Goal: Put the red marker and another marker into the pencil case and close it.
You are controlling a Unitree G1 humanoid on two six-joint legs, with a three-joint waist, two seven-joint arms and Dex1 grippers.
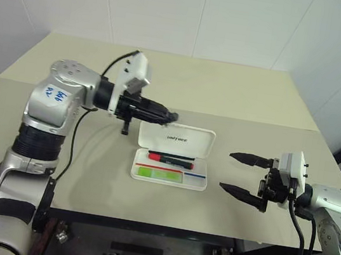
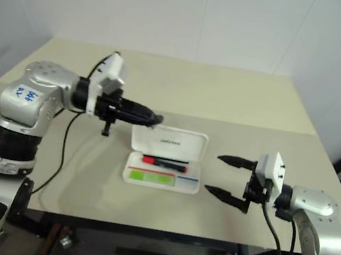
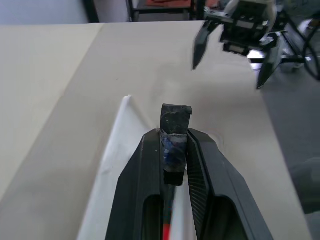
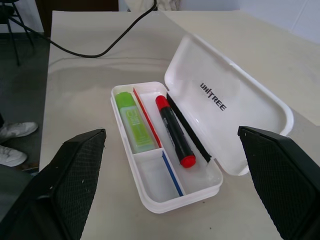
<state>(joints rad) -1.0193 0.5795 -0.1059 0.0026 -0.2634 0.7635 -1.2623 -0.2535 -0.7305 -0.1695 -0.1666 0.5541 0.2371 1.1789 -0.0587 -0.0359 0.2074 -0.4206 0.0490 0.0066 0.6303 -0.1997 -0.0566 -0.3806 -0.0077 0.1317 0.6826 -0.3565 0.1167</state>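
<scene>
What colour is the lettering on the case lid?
Dark, near black, on the white pencil case lid; clearest in the right wrist view.

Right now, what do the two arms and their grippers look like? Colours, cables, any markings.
Both arms are silver-grey metal with black ribbed joint bands. The left arm carries a white sticker with blue handwriting. Each wrist has a white camera block and a loose black cable running back along the arm. The left gripper and right gripper have black, tapered, pointed jaws; the left ones hold a small dark, worn object at the tips.

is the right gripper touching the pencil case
Apart. In the left eye view the right gripper hangs open beside the pencil case, with bare table between them.
</scene>
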